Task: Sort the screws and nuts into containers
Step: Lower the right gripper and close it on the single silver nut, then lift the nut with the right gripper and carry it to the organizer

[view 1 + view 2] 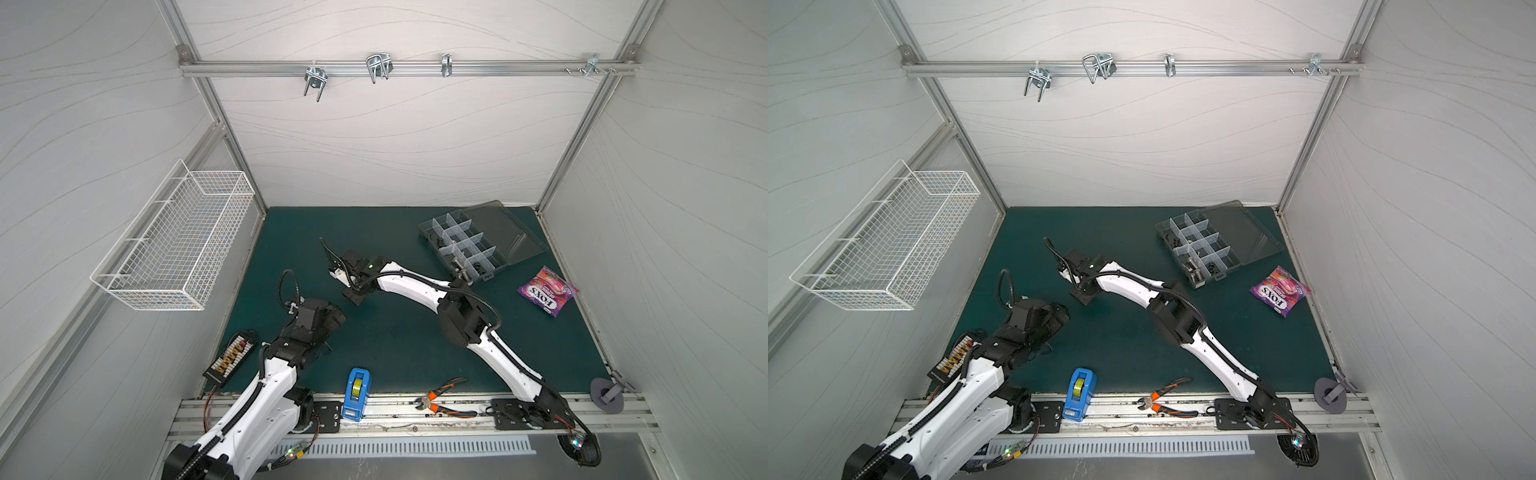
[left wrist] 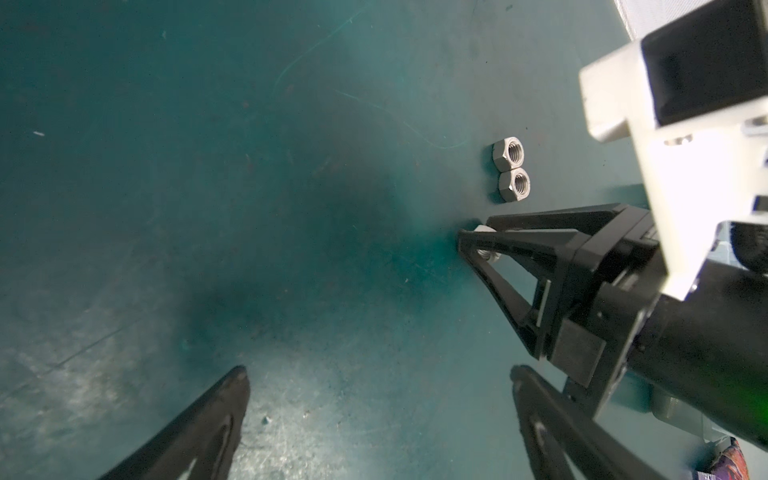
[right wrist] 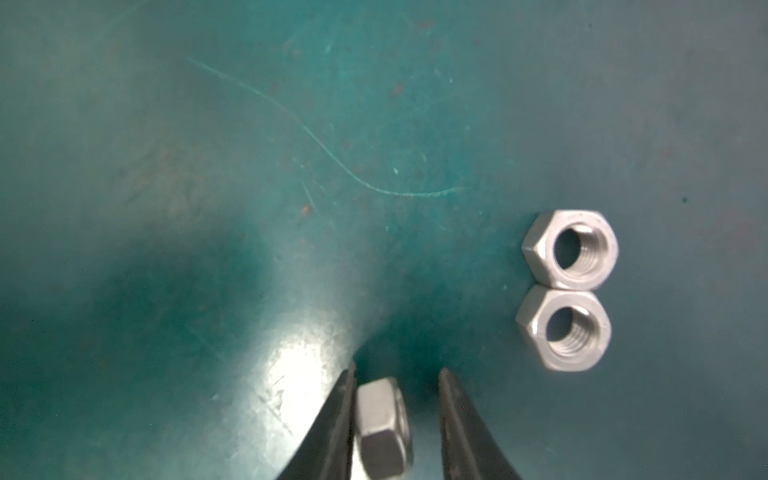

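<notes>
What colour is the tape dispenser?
Blue; the tape dispenser shows best in a top view.

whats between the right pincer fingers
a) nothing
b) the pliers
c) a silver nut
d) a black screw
c: the right wrist view shows a silver nut standing on edge between the fingers of the right pincer, against one finger with a gap to the other.
</notes>
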`<state>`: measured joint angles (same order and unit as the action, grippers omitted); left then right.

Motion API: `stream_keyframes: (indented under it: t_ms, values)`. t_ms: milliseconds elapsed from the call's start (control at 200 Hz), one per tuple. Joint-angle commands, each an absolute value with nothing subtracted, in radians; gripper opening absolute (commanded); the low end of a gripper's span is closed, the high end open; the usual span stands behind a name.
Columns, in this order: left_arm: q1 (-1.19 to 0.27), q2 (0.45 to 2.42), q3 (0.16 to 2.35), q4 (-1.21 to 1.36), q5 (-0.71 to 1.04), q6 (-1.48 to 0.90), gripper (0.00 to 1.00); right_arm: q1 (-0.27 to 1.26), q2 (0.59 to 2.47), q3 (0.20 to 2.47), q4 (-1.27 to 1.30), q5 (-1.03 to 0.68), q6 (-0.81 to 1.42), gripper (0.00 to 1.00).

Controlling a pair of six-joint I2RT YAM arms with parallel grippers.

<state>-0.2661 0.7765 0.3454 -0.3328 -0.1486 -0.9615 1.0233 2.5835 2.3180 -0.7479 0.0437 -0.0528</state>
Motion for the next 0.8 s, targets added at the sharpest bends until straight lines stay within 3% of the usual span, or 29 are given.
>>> stream_keyframes:
  t_ms: [0,350,790]
  values:
    - [-0.261,0.782,0.351,-0.305,-0.152,-0.965,0.99,1.028,2.637,2.305,-0.828,0.032,-0.073,0.26]
    - [-0.261,0.788,0.354,-0.298,-0.149,-0.966,0.99,1.027,2.634,2.277,-0.838,0.008,-0.050,0.00]
    - [-0.261,0.824,0.383,-0.289,-0.142,-0.953,0.99,1.025,2.544,2.178,-0.788,-0.014,0.000,0.00]
